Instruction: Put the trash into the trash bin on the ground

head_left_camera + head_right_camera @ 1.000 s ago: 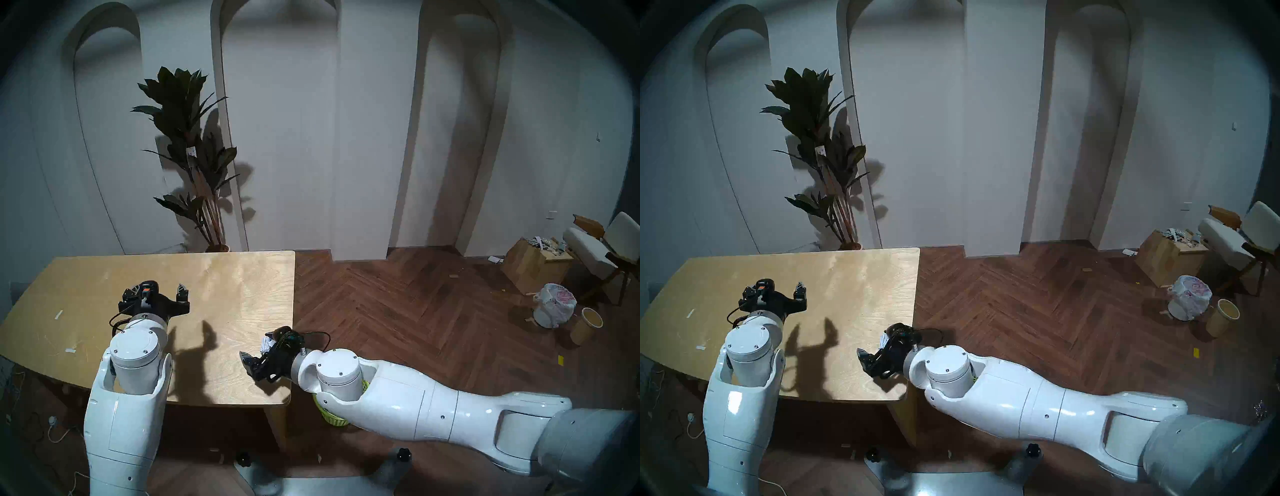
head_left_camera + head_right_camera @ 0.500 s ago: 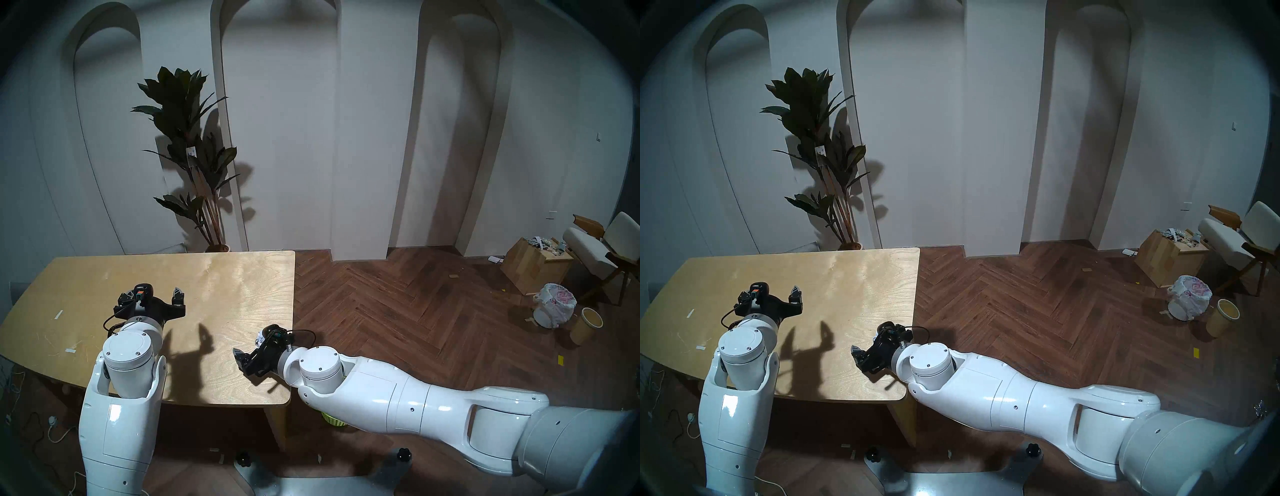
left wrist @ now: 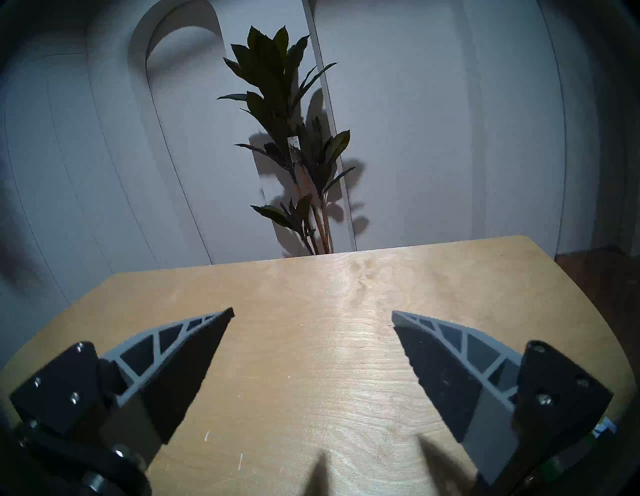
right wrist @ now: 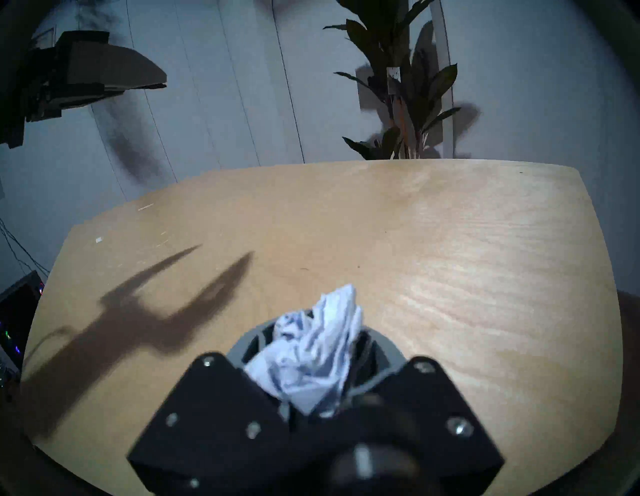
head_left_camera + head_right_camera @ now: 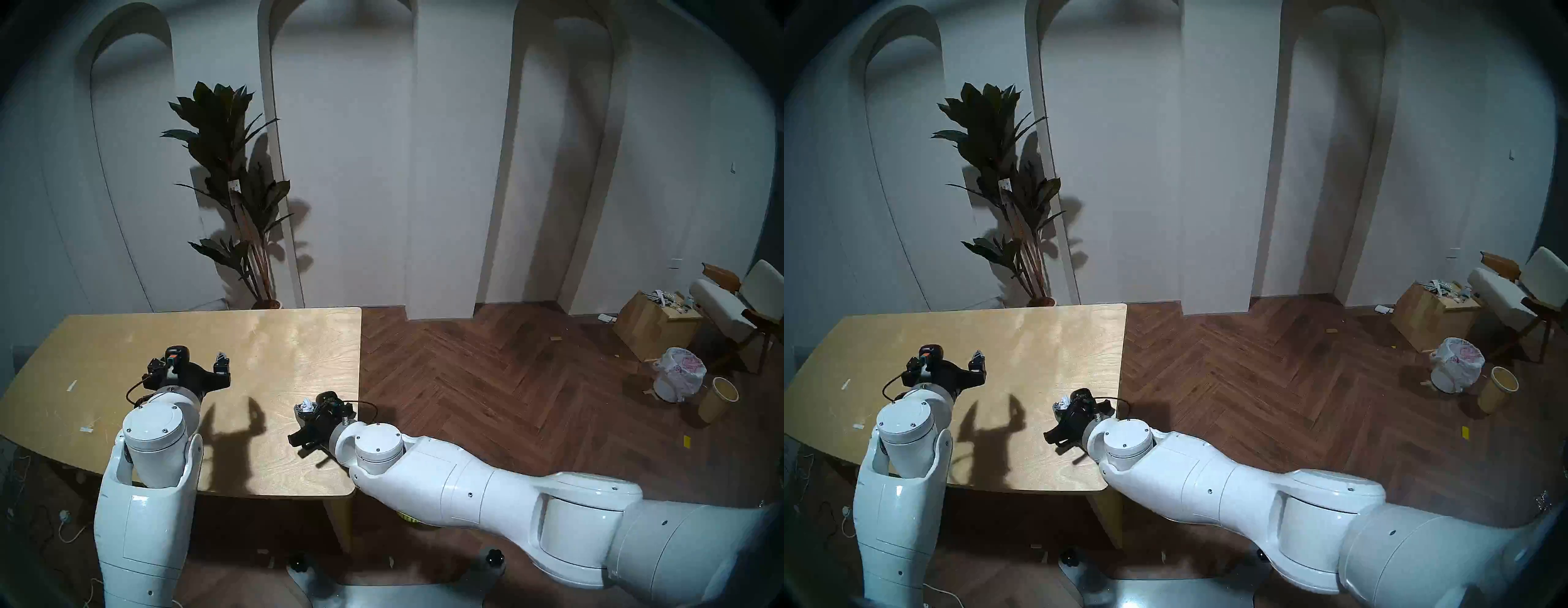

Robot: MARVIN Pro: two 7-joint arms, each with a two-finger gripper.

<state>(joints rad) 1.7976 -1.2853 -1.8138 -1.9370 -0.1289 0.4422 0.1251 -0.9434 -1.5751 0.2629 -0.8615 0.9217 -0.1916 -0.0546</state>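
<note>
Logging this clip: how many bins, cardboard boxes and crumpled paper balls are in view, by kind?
Bins: 3, the white bagged bin, the beige bin and the green basket, which is mostly hidden under the right arm
Cardboard box: 1
Paper ball: 1, in the right gripper
Total: 5
</note>
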